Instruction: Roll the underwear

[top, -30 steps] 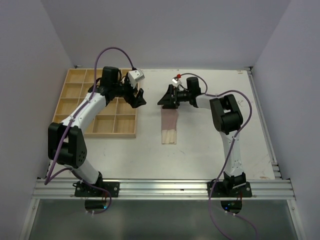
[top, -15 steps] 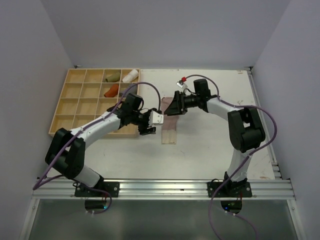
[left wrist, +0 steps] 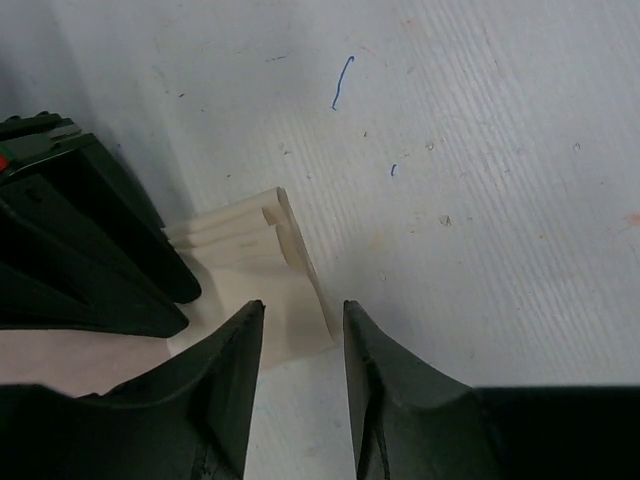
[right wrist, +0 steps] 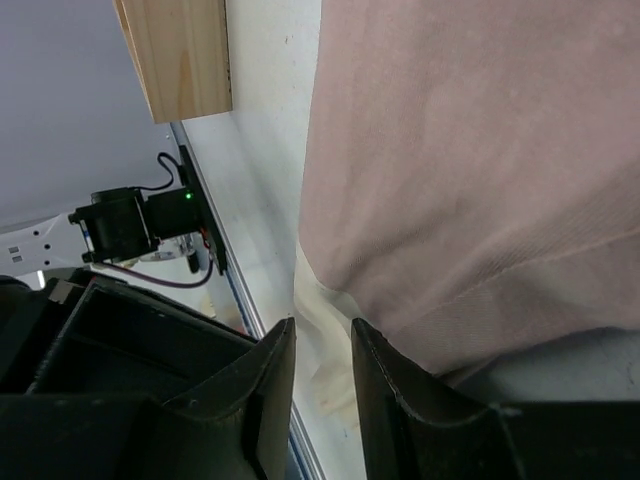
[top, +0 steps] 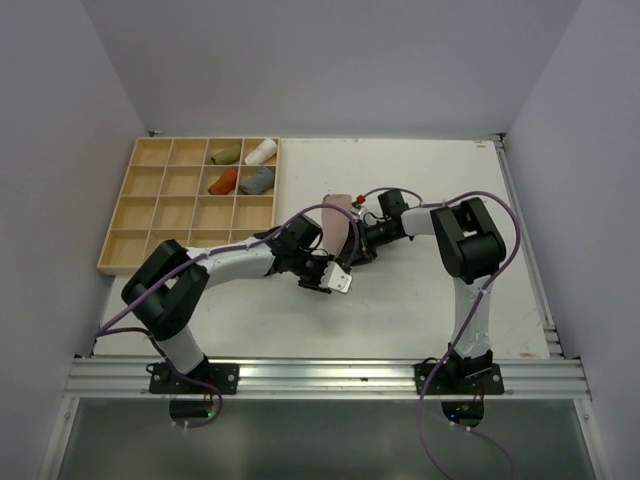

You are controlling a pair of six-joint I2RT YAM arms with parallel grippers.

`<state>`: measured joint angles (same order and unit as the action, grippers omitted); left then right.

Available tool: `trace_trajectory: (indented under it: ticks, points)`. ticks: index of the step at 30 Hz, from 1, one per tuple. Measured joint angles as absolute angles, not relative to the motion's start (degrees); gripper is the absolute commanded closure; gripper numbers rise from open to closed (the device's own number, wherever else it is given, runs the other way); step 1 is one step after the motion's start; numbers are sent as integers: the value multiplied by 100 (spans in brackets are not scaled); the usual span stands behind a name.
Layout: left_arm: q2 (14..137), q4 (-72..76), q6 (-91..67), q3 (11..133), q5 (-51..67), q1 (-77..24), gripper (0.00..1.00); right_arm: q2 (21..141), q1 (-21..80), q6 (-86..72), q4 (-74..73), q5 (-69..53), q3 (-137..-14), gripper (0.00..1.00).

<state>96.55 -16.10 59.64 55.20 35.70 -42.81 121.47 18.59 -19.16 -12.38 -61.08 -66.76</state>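
Note:
The pale beige-pink underwear (top: 338,212) lies as a long strip on the white table (top: 420,310), with its near end hidden under both grippers. In the left wrist view its folded cream waistband (left wrist: 255,240) ends between the tips of my left gripper (left wrist: 303,308), whose jaws stand a narrow gap apart with bare table showing between them. My right gripper (right wrist: 322,325) comes at the same end from the other side. Its jaws are also narrowly apart, with the cream band (right wrist: 318,290) between the tips and the pink cloth (right wrist: 470,150) filling the upper right of the view. A rust-orange roll (top: 222,182) sits in the tray.
The wooden compartment tray (top: 150,215) stands at the back left and also holds an olive roll (top: 225,153), a white roll (top: 262,151) and a grey roll (top: 257,181). The two grippers (top: 330,268) (top: 350,250) are almost touching. The aluminium rail (top: 320,375) runs along the near edge.
My left arm swung from over the tray down to the cloth's near end. The right gripper moved from the far end to the near end. Both jaws have narrowed.

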Motion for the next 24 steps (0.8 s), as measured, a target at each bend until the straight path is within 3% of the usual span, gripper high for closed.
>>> trace_trajectory:
  ticks: [12,14,20,24]
  points:
    - [10328,-1584,6121,5808,3155,-4394,64,12307,1855,-1704,-1483,-6165,-6794,78]
    - [10409,-1588,6095,5913,3100,-4394,69,12355,1848,-1623,-1575,-6193,-6851,81]
    - [10562,-1785,6069,6145,3022,-4401,99,12368,1844,-1455,-1730,-6206,-6855,85]
    - [10551,-2119,6110,6226,3127,-4405,100,12333,1861,-1389,-1846,-6204,-6829,84]
